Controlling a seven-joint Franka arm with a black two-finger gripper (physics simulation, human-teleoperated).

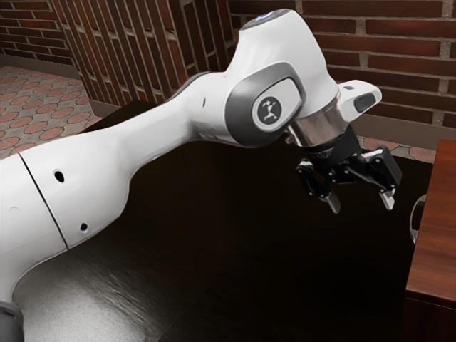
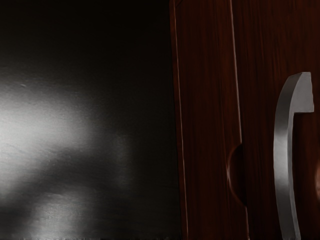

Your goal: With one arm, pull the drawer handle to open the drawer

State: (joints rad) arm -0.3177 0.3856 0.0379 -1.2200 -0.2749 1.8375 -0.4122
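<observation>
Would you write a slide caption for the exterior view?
Open Franka gripper hovers above the dark table, short of the drawer handle on the wooden cabinet.

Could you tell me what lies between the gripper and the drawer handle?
Nothing: in the exterior view the stretch from the open gripper to the handle is bare, with dark table beneath it.

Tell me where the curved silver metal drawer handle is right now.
The curved silver metal handle sits on the reddish-brown wooden cabinet at the exterior view's right edge, just right of the open black pincer, which is not touching it.
</observation>
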